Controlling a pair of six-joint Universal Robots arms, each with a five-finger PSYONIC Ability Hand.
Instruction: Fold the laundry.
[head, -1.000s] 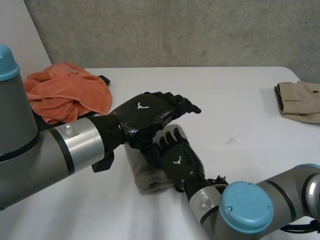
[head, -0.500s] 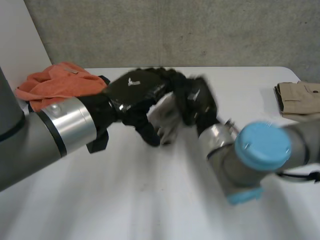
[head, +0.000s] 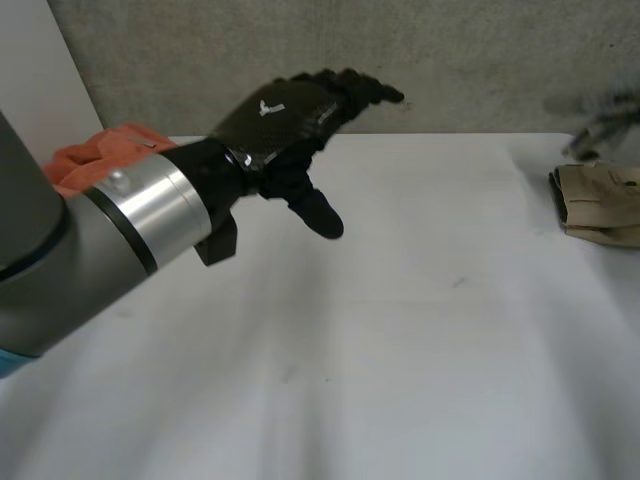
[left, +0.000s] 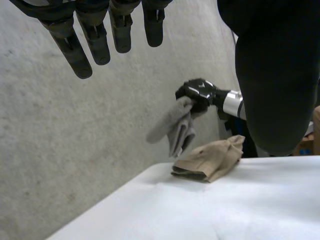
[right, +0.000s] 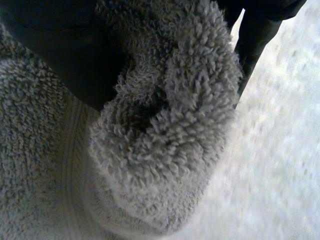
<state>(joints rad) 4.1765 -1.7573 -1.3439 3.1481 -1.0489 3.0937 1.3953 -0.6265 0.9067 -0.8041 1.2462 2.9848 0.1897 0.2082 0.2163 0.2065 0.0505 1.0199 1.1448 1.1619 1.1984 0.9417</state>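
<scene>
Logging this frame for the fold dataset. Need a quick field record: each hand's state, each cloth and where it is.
left hand: open, raised above the table, holding nothing
right hand: shut on the grey towel, up in the air
grey towel: hanging from the right hand, off the table, by the beige garment
beige garment: folded, lying near the table's right edge
orange cloth: crumpled, on the table's left side

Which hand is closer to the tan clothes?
The right hand. It holds a grey towel in the air close above the tan clothes. The left hand is open and raised far off, toward the table's other side, where the orange cloth lies.
</scene>
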